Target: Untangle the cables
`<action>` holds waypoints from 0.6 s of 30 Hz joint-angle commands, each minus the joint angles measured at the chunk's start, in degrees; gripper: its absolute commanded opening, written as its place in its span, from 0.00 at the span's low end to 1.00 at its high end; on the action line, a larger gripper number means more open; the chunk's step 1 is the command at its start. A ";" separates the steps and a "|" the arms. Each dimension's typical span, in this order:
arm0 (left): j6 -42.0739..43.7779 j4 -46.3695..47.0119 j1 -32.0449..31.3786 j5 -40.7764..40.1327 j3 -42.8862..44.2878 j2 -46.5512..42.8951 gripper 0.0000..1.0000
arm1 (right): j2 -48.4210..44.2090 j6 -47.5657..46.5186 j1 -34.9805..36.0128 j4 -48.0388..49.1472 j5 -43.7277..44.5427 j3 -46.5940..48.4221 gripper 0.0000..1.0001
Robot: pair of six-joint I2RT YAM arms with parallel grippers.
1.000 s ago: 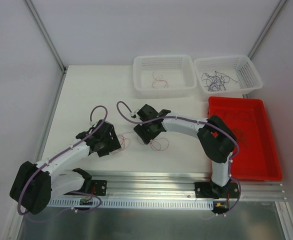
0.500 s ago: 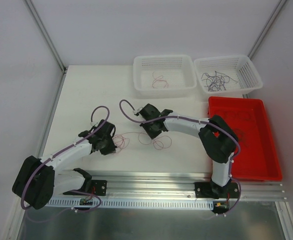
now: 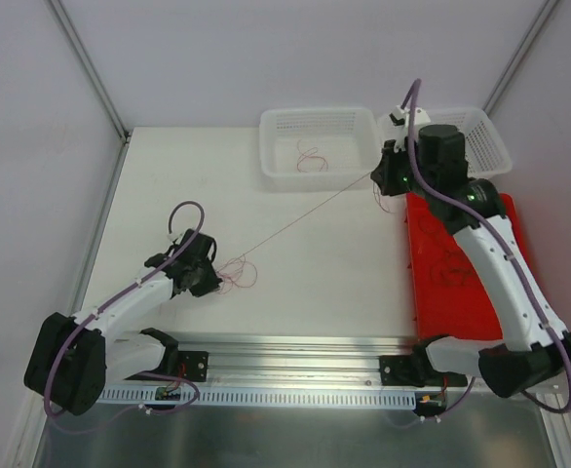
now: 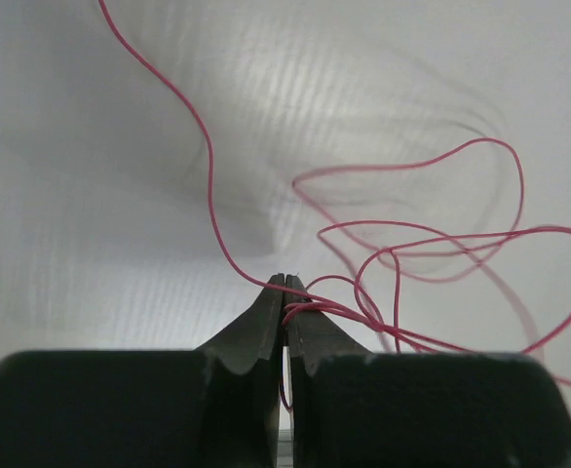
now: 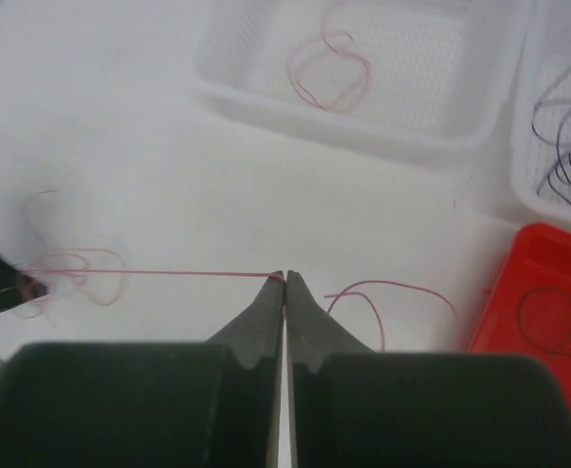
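Observation:
A small tangle of red cables lies on the white table at front left. My left gripper is shut on it; in the left wrist view several red strands run out from the closed tips. One thin red cable stretches taut from the tangle up to my right gripper, raised near the baskets. The right wrist view has that gripper shut on the taut cable, whose loose end curls to the right.
A white basket at the back holds a red wire loop. A second white basket with dark wires sits partly behind the right arm. A red tray at the right holds a dark wire loop.
Both grippers closed. The right arm swung from the table's middle up toward the back right, drawing one red cable out of the tangle into a straight line. The left gripper barely moved.

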 commanded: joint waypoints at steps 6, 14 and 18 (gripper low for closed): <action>2.55 -2.02 3.27 -2.79 2.28 1.35 0.00 | -9.62 -0.30 -7.85 -6.11 -7.92 19.27 0.01; 3.87 -2.02 4.06 -1.13 4.74 1.02 0.19 | -10.06 -0.31 -9.19 -6.46 -11.26 26.41 0.01; 5.62 -2.19 4.06 -0.68 5.01 -3.56 0.39 | -9.18 0.92 -9.19 -6.37 -16.08 25.09 0.01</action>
